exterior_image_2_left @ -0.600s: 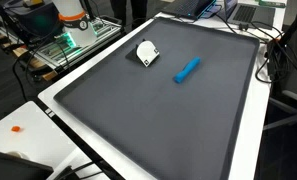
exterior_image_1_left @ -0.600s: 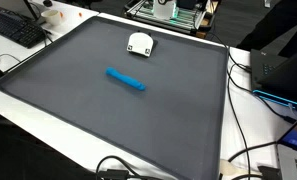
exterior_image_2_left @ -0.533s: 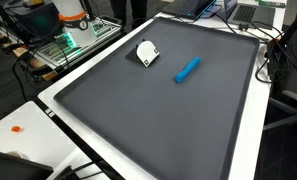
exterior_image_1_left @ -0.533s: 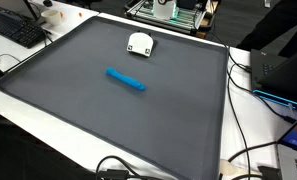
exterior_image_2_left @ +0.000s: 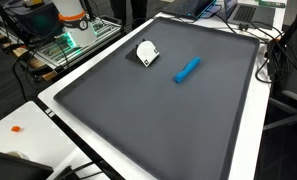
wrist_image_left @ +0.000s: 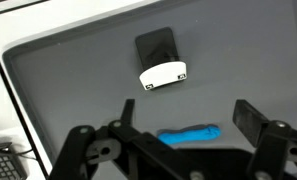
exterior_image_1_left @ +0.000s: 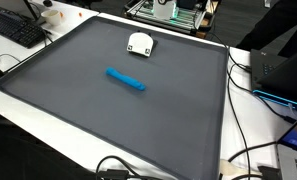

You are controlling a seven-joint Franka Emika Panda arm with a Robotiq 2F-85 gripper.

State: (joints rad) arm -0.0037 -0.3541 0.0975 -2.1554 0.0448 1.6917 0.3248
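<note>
Roughly at the middle of the dark mat [exterior_image_1_left: 78, 120] that covers the desk lies a blue stick [exterior_image_1_left: 125, 79], flat on its side and well clear of every edge; both exterior views show it [exterior_image_2_left: 187, 69] alone there, touching nothing. In the wrist view the blue stick [wrist_image_left: 190, 133] sits low in the picture, in the gap between the two fingers of the gripper [wrist_image_left: 187, 110]. The jaws are spread wide and hold nothing. The gripper shows in neither exterior view.

Beyond the stick, toward the mat's edge by the metal rack [exterior_image_2_left: 73, 40], rests a small white object [exterior_image_1_left: 139, 44] with a dark part at its back. It may be a small plastic housing, though the pictures are too coarse to be sure. In the wrist view it [wrist_image_left: 163, 75] stands apart from the stick, nearer the mat's rim.

Off the mat, on the white desk [exterior_image_1_left: 250, 120], a black keyboard [exterior_image_1_left: 18, 30] lies past one corner and dark cables [exterior_image_1_left: 250, 165] trail along the adjoining side. A tiny orange bit [exterior_image_2_left: 18, 128] lies on the desk near another corner.
</note>
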